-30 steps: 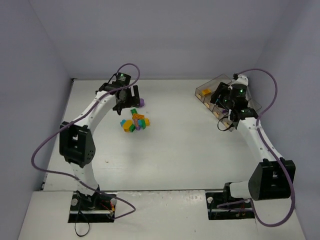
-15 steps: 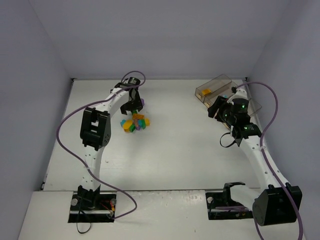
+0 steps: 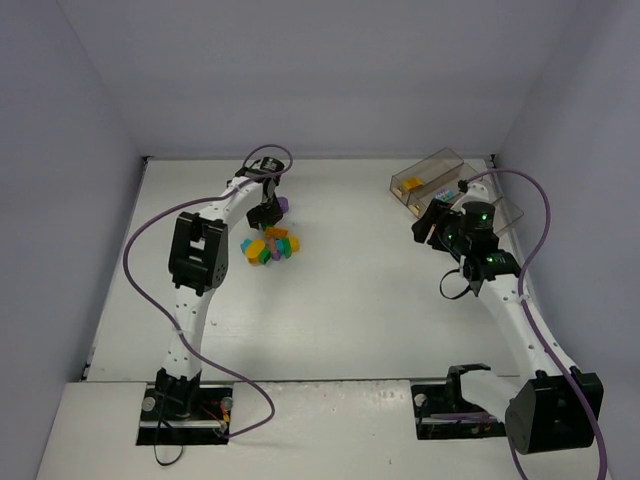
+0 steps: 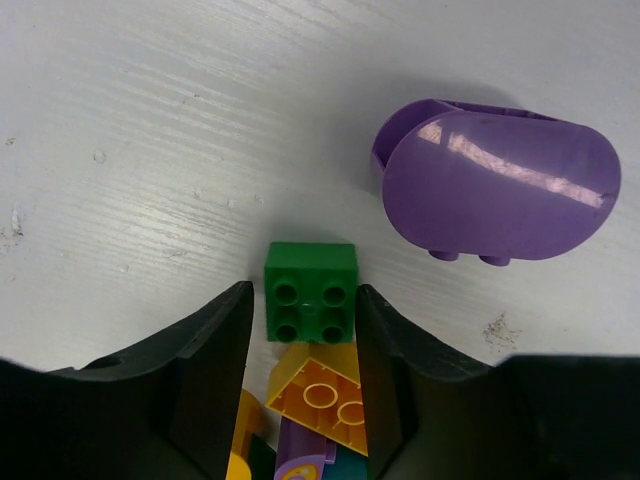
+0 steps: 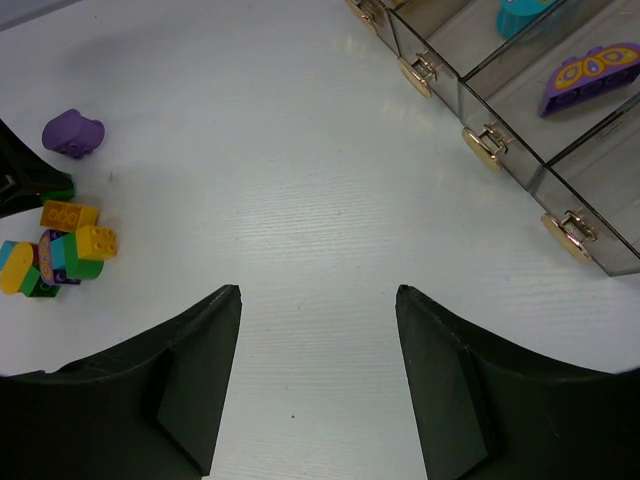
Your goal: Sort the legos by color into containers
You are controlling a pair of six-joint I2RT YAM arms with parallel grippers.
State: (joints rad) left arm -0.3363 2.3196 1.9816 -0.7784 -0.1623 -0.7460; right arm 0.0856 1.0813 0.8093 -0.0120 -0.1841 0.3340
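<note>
Green, four studs up, and the left gripper [image 4: 303, 300] has it: the black jaws have pinched in on the green brick [image 4: 311, 290], one flat pad on each side, as snug as the wrist view lets me judge, with the brick flat on the table [image 4: 150, 130]. That's the big change. A second ago this arm hung above the pile [image 3: 268, 247] with its jaws wide; now it's down at the far edge and closed, so a lift looks next. The jaws will need to rise cleanly, because an orange brick [image 4: 320, 395] with a sloped face butts right up behind the green one, deeper between the fingers, and could get dragged along. Just beside, apart from the green brick, lies a glossy purple piece [image 4: 495, 190], rounded like a capsule and tipped on its side. The table is white with a fine, streaky grain. Over to the right gripper [image 5: 318, 300]: jaws apart, nothing in them, hanging over bare table. It has backed off the bins [image 5: 520, 110], where it was a second ago, so I'd guess a drop is done. The bins are smoky clear plastic with little brass latches [image 5: 484, 146], holding a teal piece [image 5: 525, 15] and a patterned purple one [image 5: 590, 72] in separate compartments.
</note>
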